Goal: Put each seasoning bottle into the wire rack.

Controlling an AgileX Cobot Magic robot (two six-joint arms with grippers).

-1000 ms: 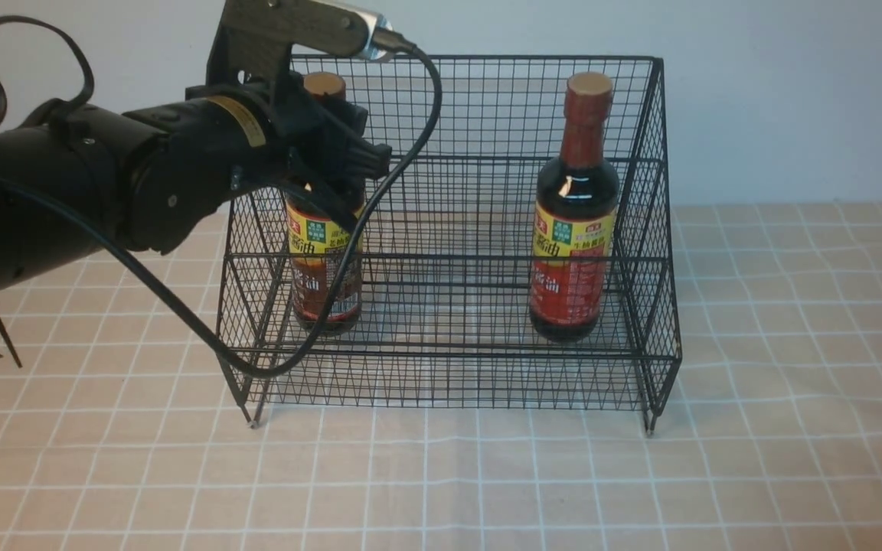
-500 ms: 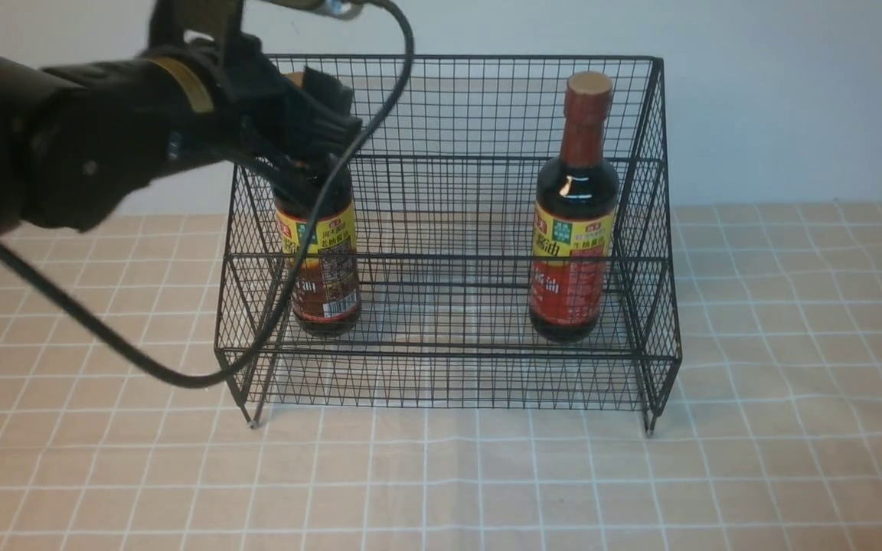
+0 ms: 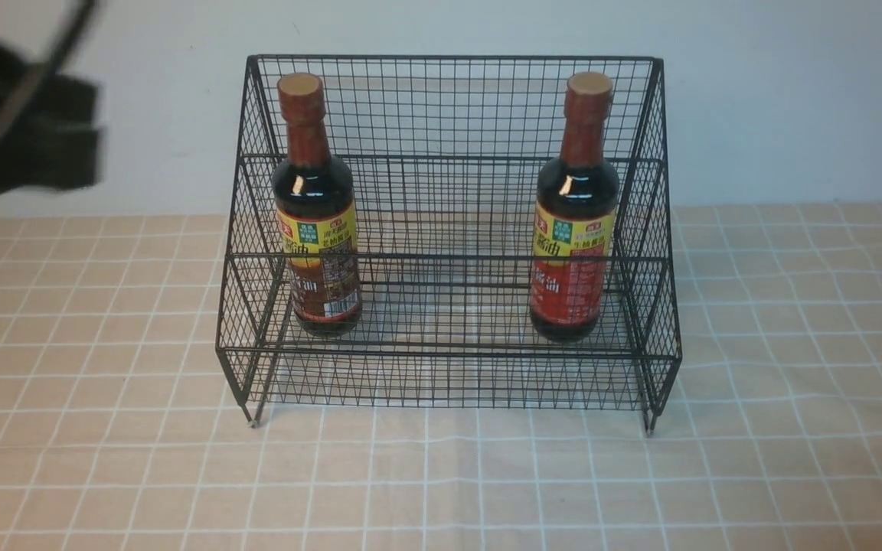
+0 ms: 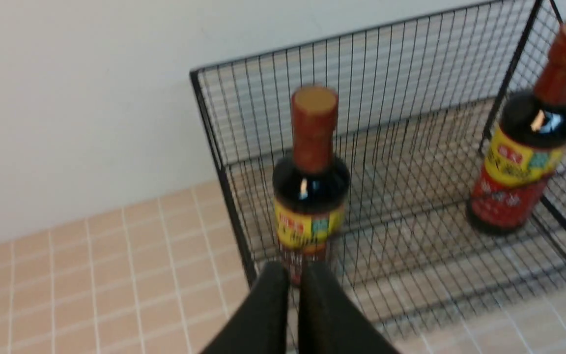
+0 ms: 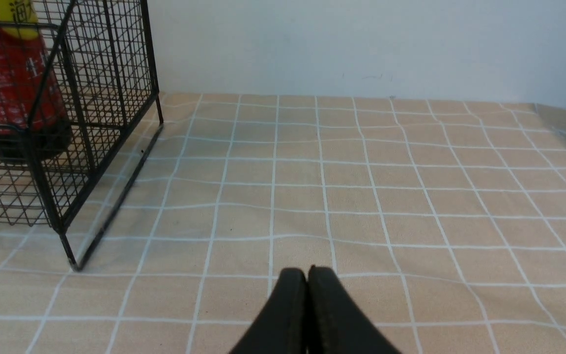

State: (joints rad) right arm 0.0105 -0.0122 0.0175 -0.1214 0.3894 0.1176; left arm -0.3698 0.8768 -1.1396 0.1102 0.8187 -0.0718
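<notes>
The black wire rack (image 3: 449,57) stands mid-table with both seasoning bottles upright inside it. The brownish-label bottle (image 3: 317,229) is at its left end, the red-label bottle (image 3: 575,229) at its right end. My left gripper (image 3: 81,149) is a dark blur at the far left, high up and well clear of the rack. In the left wrist view its fingertips (image 4: 273,278) are together with nothing between them, outside the rack's left corner (image 4: 224,162), facing the brownish-label bottle (image 4: 310,196). My right gripper (image 5: 307,273) is shut and empty over the cloth, right of the rack (image 5: 150,59).
A beige checked cloth (image 3: 441,482) covers the table. A plain white wall (image 3: 793,99) rises close behind the rack. The cloth's far right edge (image 5: 553,115) shows in the right wrist view.
My left gripper has let go of the brownish-label bottle, pulled back to the left out of the rack and shut. The bottle stays upright. The red-label bottle has not moved.
</notes>
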